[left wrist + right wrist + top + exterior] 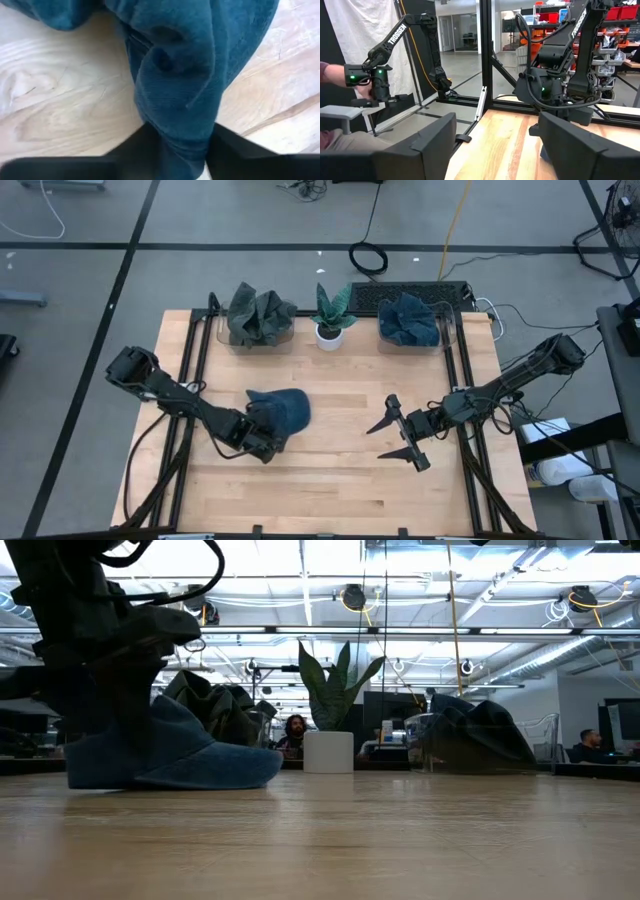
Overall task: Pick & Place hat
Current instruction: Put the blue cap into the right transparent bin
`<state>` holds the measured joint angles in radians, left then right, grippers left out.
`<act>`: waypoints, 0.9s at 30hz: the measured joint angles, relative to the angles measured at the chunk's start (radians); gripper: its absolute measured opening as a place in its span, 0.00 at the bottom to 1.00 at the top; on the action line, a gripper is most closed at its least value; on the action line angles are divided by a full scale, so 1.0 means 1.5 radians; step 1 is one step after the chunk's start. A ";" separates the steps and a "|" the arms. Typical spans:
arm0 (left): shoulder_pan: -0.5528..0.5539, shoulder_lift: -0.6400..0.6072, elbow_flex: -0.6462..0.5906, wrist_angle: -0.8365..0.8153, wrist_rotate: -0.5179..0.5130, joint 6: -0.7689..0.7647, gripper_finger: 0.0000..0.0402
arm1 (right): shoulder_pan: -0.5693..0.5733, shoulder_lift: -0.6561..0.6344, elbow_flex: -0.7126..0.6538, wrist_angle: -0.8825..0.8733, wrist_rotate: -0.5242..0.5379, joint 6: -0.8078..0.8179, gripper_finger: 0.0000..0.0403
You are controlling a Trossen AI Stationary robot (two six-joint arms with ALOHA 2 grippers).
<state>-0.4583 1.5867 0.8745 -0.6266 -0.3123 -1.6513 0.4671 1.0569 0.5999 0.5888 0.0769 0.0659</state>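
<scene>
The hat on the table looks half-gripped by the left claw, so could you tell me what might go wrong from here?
1. The left claw pinches only a fold at the edge of the blue hat, so the fabric may slip out on lifting.
2. The hat lies flat on the table; the fingers may scrape the wood.
3. The right claw waits open close by, and a sideways carry might brush it.

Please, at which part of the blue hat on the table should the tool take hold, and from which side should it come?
Probably the soft fold at the edge of the hat facing the left tool. The left wrist view shows the cloth bunched into a ridge between that tool's fingers, narrow enough to pinch. Come from the left arm's side, low over the table.
</scene>
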 joint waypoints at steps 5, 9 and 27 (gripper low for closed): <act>0.000 0.000 0.000 0.000 -0.003 0.034 0.05 | 0.000 0.000 0.000 0.004 0.000 0.008 0.66; 0.003 0.000 0.000 -0.001 -0.003 0.060 0.04 | 0.000 0.000 0.000 0.004 0.000 0.041 0.65; 0.009 -0.117 0.000 -0.051 -0.067 0.309 0.02 | -0.032 -0.001 0.000 0.112 0.055 0.093 0.62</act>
<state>-0.4443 1.4117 0.8745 -0.7038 -0.4124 -1.1884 0.4190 1.0561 0.6003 0.7571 0.1600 0.2049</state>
